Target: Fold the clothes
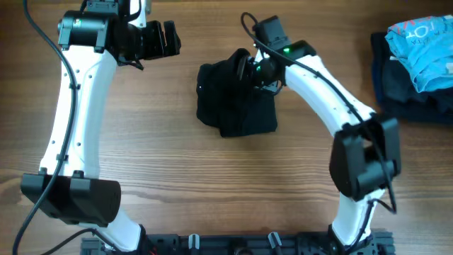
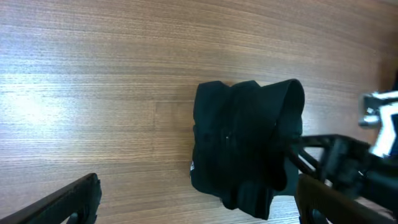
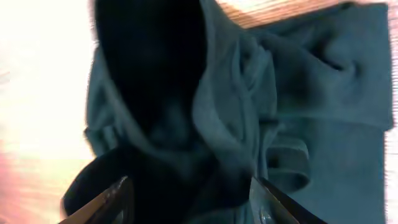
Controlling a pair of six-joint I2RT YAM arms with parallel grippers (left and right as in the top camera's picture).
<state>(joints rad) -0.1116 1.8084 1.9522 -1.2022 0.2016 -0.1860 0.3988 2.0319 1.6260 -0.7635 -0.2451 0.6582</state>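
The clothes [image 1: 237,99], a black T-shirt, lie as a folded bundle in the middle of the table, with a raised loop of fabric at the upper right. My right gripper [image 1: 249,69] is down on that raised part. In the right wrist view its fingers [image 3: 124,200] stand apart, with dark folds of the clothes [image 3: 298,124] bulging between them; the right gripper [image 3: 193,199] is about half open and closing. My left gripper [image 1: 170,39] hangs wide open above the bare table, to the upper left of the shirt. Seen from the left wrist, the clothes [image 2: 242,137] lie ahead of the left gripper [image 2: 196,199], untouched by it.
A light-blue garment [image 1: 421,42] with lettering lies on a dark navy stack [image 1: 410,92] at the table's far right edge. The right arm [image 2: 348,162] reaches in beside the shirt. Both arm bases stand along the front edge.
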